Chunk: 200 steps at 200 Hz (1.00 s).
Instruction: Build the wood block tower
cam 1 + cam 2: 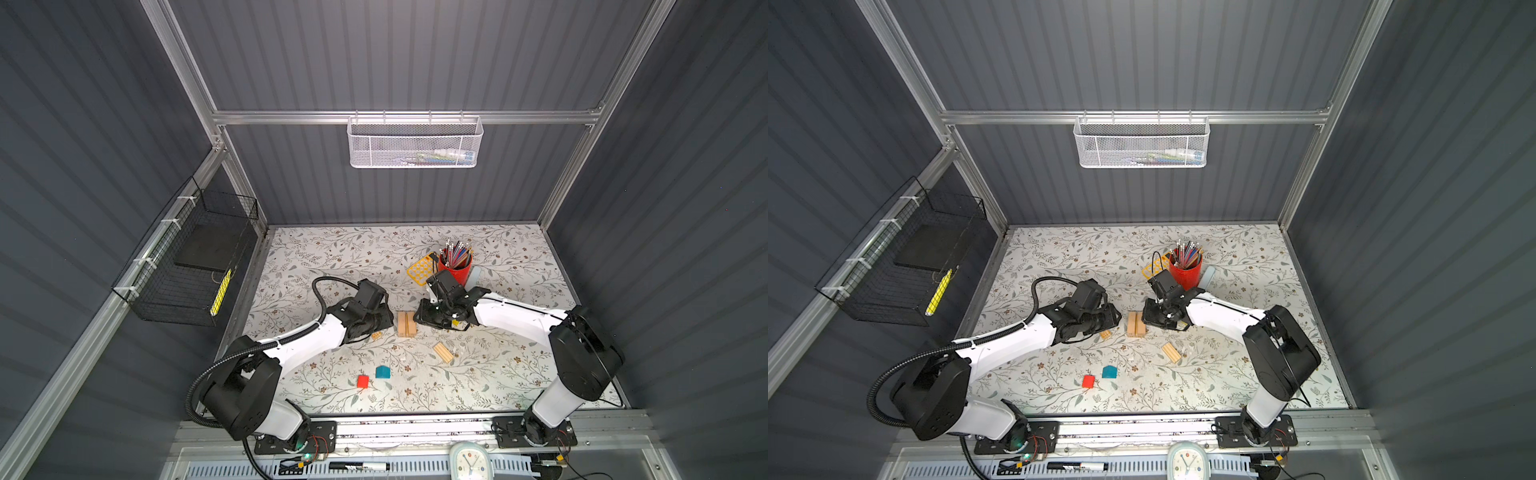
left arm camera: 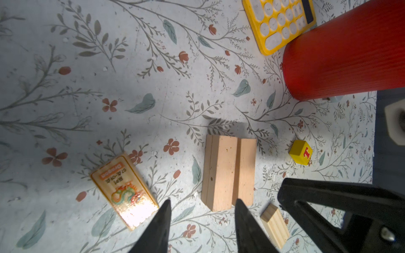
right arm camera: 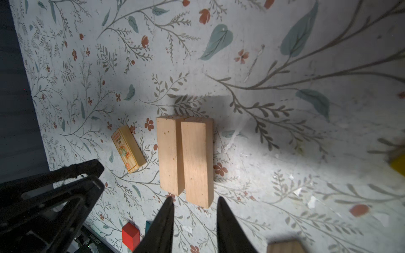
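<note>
The tower so far is only its base: two plain tan wooden planks (image 1: pixel 406 324) lying flat, side by side and touching along their long edges, in the middle of the floral-patterned table (image 1: pixel 519 374). No crossed layer is on them yet.

The loose pieces lie around it:
- A tan plank with a printed label (image 2: pixel 125 192) lies just beside the base, on the left arm's side.
- A ridged pale plank (image 1: pixel 443 352) lies nearer the front.
- A small yellow cube with a red letter (image 2: pixel 300 152) sits under the right arm.
- A red cube (image 1: pixel 363 381) and a teal house-shaped block (image 1: pixel 382 372) sit close together, well towards the front.

The left gripper (image 2: pixel 202 219) and the right gripper (image 3: pixel 195 216) face the base from opposite long sides. Each has its fingers parted with nothing between them, the tips just short of the planks' outer long sides.

The planks look light, stiff and smooth. They will not deform, but they could slide or twist in a loose pinch. The safest hold is probably across the narrow width at mid-length, so a plank hangs level. The house block is best taken by its flat walls, not its sloped roof.

Behind the right arm stand a red ribbed pencil cup (image 1: pixel 455 268) and a yellow calculator (image 1: pixel 422 268) (neither belongs in the build) — the cup is close enough to knock.
</note>
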Each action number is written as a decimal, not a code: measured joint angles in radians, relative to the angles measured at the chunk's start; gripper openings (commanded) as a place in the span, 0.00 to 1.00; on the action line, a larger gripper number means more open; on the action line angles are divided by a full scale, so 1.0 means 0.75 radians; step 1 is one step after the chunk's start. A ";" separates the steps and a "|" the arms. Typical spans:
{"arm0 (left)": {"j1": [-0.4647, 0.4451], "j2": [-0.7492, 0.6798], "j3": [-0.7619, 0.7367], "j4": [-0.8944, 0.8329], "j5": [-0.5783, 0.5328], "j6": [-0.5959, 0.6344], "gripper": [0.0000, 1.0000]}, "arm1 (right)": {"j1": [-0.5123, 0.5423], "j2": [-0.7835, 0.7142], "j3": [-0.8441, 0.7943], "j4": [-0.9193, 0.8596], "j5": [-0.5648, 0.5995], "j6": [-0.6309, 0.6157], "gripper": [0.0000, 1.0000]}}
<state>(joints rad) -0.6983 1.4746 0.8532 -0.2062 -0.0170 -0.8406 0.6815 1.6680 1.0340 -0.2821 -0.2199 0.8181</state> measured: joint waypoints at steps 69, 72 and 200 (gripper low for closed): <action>0.000 0.153 0.045 0.020 -0.001 -0.037 0.28 | -0.031 0.095 -0.007 0.070 -0.057 0.032 0.30; 0.000 0.158 0.045 0.020 0.000 -0.038 0.28 | -0.032 0.096 -0.008 0.071 -0.058 0.033 0.29; 0.000 0.281 0.062 0.098 0.069 -0.074 0.19 | -0.033 0.132 -0.037 0.136 -0.111 0.059 0.24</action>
<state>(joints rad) -0.6983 1.6852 0.8993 -0.1326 0.0345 -0.8959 0.6571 1.7668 1.0061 -0.1799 -0.3031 0.8623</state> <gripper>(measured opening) 0.192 0.240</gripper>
